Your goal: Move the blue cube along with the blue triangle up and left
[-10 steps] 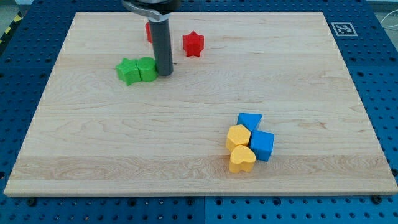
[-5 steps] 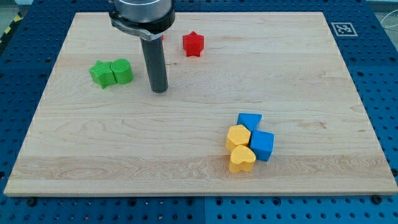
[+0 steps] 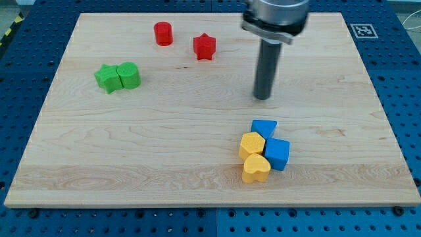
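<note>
Your tool, my tip, a bare rod grasping nothing, has crossed from the green blocks; blue triangle and blue cube below, untouched.

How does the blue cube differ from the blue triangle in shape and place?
The blue cube looks square-faced; the blue triangle has a narrower, wedge-like form. The cube lies lower and further to the view's right; the triangle lies nearer my tip. Both are blue and touch the yellow blocks.
</note>
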{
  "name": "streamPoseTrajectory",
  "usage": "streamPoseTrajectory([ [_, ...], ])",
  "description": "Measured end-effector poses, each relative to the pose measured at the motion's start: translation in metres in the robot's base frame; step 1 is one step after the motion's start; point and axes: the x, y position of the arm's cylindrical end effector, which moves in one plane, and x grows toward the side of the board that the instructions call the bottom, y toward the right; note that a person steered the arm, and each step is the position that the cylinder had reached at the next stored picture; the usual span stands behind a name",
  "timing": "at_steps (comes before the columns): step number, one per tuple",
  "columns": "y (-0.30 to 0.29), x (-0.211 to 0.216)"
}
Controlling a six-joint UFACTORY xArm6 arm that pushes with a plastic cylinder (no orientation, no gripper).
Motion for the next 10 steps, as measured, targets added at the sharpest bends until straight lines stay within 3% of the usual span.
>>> streamPoseTrajectory([
  [1, 0.034, 0.011],
  [3, 0.047, 0.026],
  [5, 0.104, 0.095],
  [6, 0.095, 0.147],
  [7, 0.058, 0.171],
  [8, 0.013, 0.162],
  [10, 0.003, 0.113],
])
